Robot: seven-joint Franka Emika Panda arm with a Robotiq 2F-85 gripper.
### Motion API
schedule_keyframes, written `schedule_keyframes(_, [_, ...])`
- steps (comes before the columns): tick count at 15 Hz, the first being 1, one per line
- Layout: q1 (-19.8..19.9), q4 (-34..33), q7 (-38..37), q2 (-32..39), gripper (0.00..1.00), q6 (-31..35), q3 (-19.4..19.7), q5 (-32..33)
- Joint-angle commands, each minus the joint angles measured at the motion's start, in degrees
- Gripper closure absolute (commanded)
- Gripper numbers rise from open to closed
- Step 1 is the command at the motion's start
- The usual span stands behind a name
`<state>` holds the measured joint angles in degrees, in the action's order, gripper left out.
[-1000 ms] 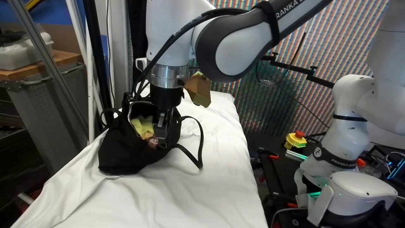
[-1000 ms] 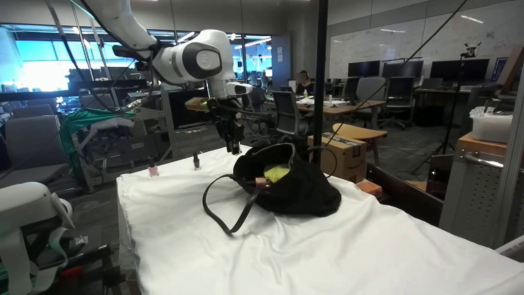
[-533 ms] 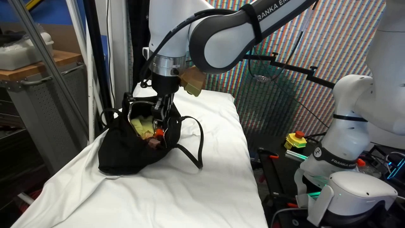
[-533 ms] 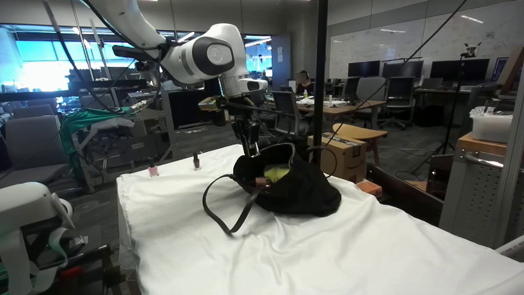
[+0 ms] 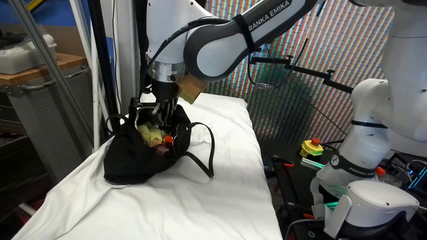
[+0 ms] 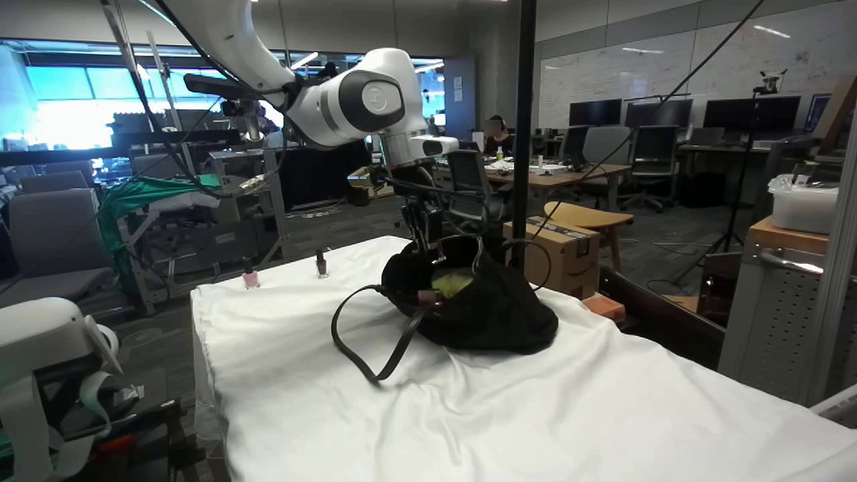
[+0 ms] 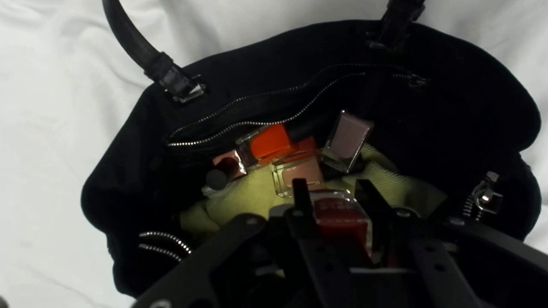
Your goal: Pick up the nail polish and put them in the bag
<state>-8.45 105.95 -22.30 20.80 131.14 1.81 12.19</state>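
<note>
The tool point(image 7: 332, 188) is clamped on a glassy, dark red bottle point(image 7: 341, 217), long axis seemingly in line with it, cap hidden. Just beneath gapes the bag point(image 7: 317, 47), so lowering and release seem due. An orange bottle point(image 7: 270, 142), peach bottle point(image 7: 302, 172) and mauve bottle point(image 7: 347, 139) lie inside. In an exterior view, a brown bottle point(image 6: 322, 269) and pink bottle point(image 6: 250, 278) stand dark-capped by the edge of the counter point(image 6: 281, 348), pink nearer its corner.

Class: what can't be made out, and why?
Wrist view: cap of boxy crimson glass bottle, hidden by black metal claw.
Wrist view: floor of black fabric bag, under crumpled yellow cloth.
Wrist view: thin black strap, cut by top edge.
In an exterior view: any lettering on pink glass bottle, too small.
</note>
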Motion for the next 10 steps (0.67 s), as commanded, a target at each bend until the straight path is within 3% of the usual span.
schedule_keyframes(1, [-0.4, -4.0, -1.8, 3.2, 0.58, -0.5, 0.6, 0.4])
schedule_keyframes(2, [-0.4, -4.4, -1.8, 3.6, 0.34, -0.6, 0.6, 0.2])
schedule_keyframes(4, [-0.6, -4.5, -2.0, 4.2, 0.30, -0.5, 0.7, 0.3])
schedule_keyframes(8, [-0.9, -3.0, -2.1, 3.5, 0.05, -0.2, 0.7, 0.5])
schedule_keyframes(10, [-1.2, -1.8, -1.4, 2.3, 0.00, -1.2, 0.4, 0.5])
